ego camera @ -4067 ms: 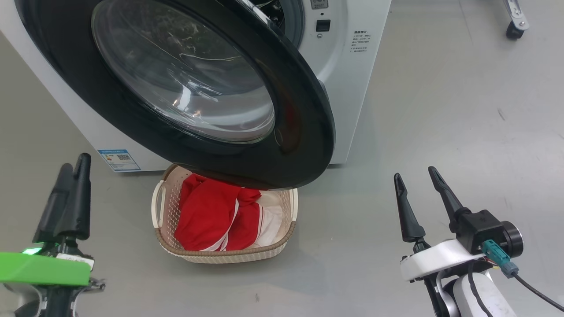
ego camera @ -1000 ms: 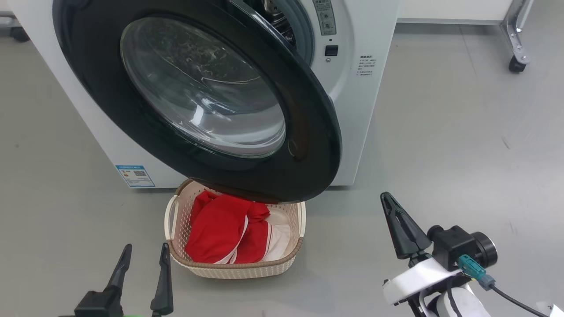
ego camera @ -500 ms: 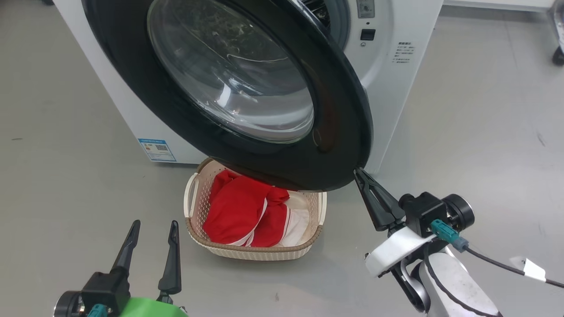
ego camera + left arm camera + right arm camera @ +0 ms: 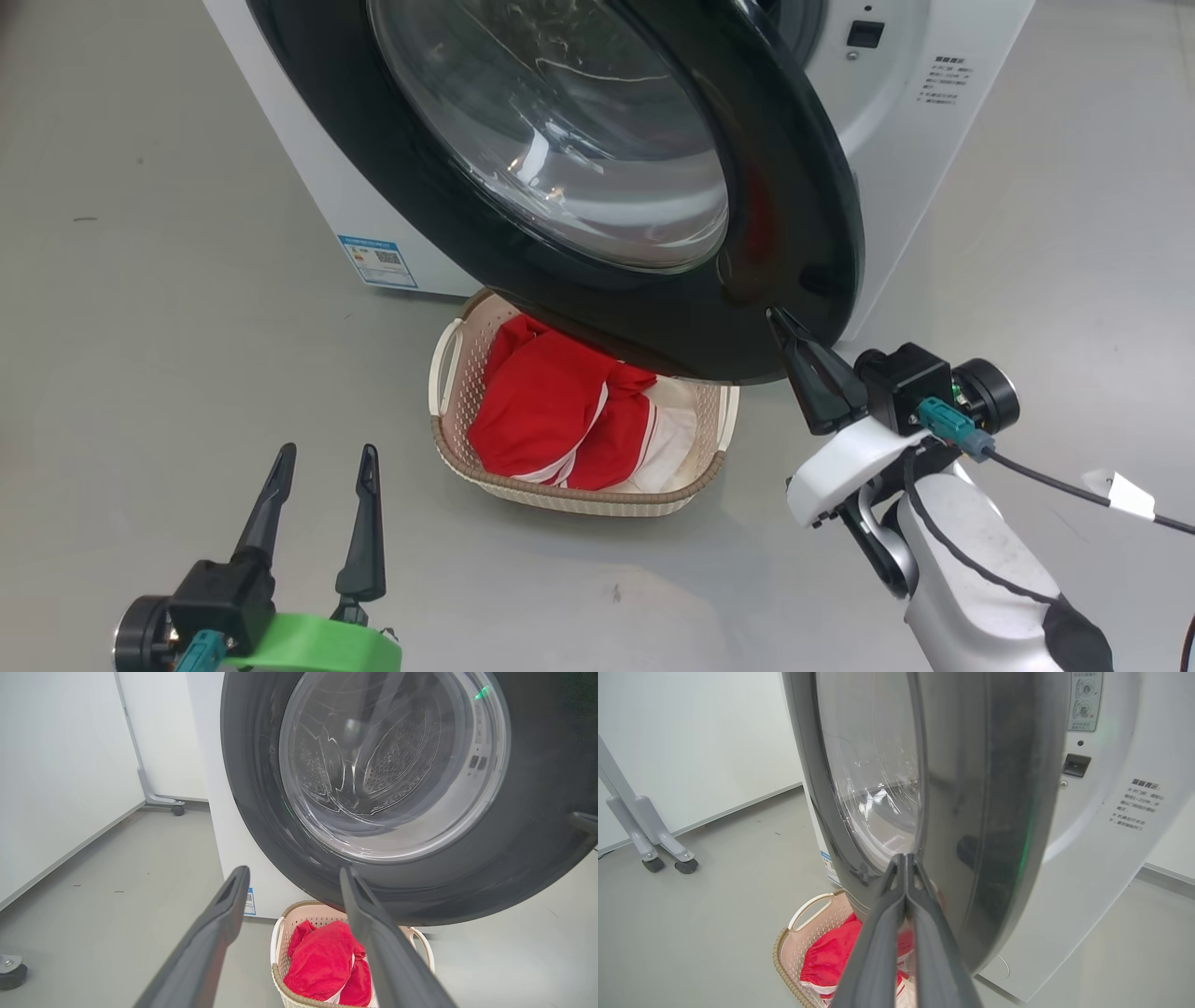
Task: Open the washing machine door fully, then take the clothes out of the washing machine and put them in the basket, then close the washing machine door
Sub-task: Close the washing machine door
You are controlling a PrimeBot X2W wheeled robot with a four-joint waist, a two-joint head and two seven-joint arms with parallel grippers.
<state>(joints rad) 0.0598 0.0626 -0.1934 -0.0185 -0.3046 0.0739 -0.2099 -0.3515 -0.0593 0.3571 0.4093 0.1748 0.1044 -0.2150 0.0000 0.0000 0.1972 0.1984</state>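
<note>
Head view: right gripper (image 4: 777, 317), fingers together, tips at the rim of the washing machine door (image 4: 794, 187); left gripper (image 4: 327, 451) wide, empty.

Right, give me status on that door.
Left gripper open, hanging free. Right gripper shut, tips at lower rim of the washing machine door, door part open. Clothes in the basket, under the door's edge.

Red clothes (image 4: 551, 411) in basket (image 4: 579, 501), door (image 4: 794, 187) ajar
</note>
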